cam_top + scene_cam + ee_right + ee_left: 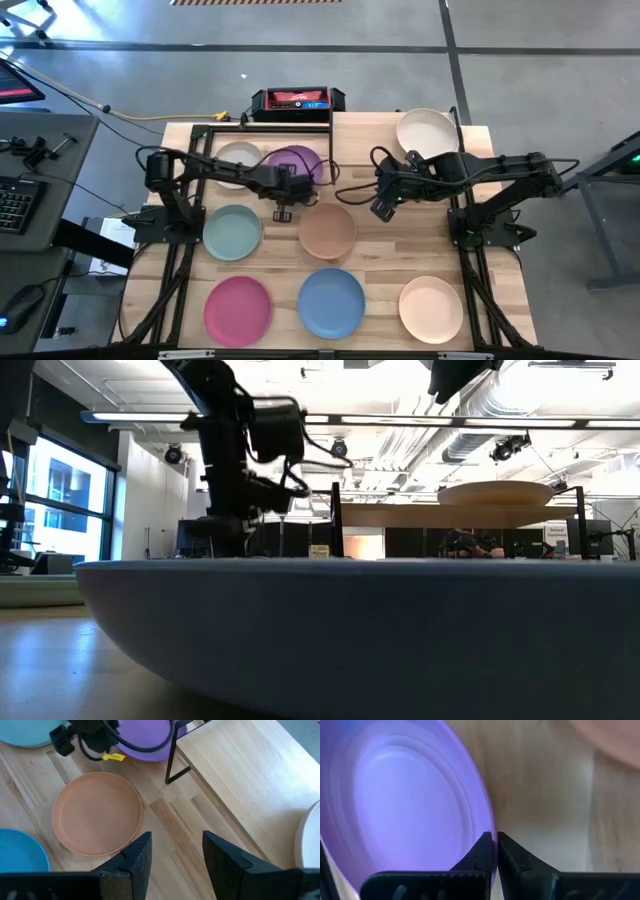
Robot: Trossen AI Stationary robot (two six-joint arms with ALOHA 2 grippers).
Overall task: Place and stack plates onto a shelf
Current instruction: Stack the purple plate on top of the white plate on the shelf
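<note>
The purple plate lies at the far middle of the table, beside a white plate. My left gripper is shut on its rim. The shelf stands at the far right, with a cream plate resting on its board. My right gripper hovers open above the table between the shelf and the terracotta plate, holding nothing. My left gripper pinches the purple plate's rim between its two fingers, on the side of the plate nearest the terracotta plate. The fingers come steeply from above, slanting down. Whether the plate is off the table, I cannot tell.
A mint plate, a pink plate, a blue plate and a peach plate lie flat on the table's near half. The shelf's black leg stands next to the purple plate. A black box sits beyond the far edge.
</note>
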